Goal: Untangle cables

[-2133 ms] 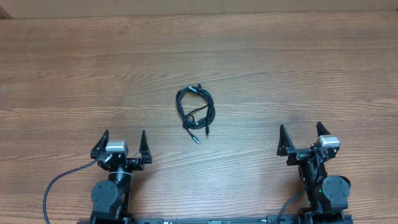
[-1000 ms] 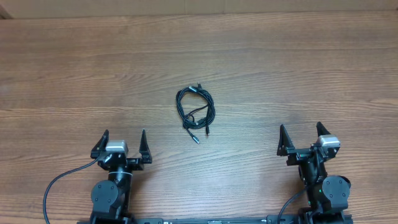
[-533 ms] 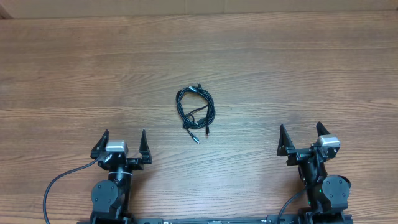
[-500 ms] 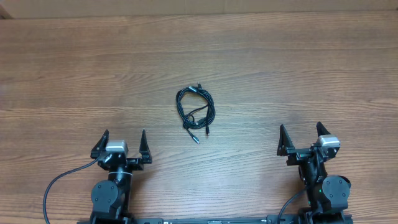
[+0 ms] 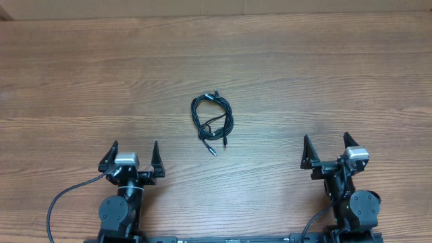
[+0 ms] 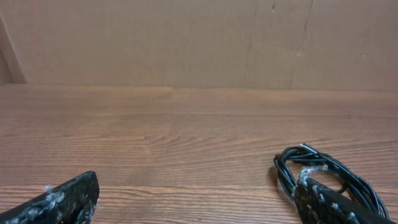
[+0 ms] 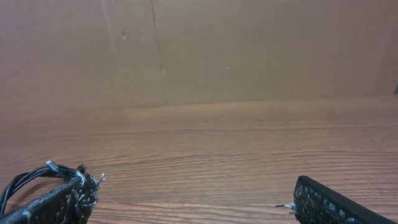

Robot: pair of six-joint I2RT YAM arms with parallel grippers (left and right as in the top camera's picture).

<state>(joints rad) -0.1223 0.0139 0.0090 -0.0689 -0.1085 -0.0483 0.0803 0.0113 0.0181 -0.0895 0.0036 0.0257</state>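
The cables [image 5: 213, 121] lie as one small bundle of thin black loops in the middle of the wooden table, with plug ends sticking out toward the near side. My left gripper [image 5: 133, 152] stands open near the front left, well short of the bundle. My right gripper [image 5: 326, 147] stands open near the front right, also apart from it. In the left wrist view the cables [image 6: 311, 167] show at the lower right, partly behind my left gripper's right fingertip [image 6: 323, 202]. The right wrist view shows the cables [image 7: 28, 178] at the lower left, behind my right gripper's left fingertip [image 7: 59, 202]. Nothing is between either pair of jaws.
A brown cardboard wall [image 6: 186, 40] runs along the far edge of the table [image 5: 324, 74]. A thin black wire [image 5: 64, 199] curves from the left gripper to the front edge.
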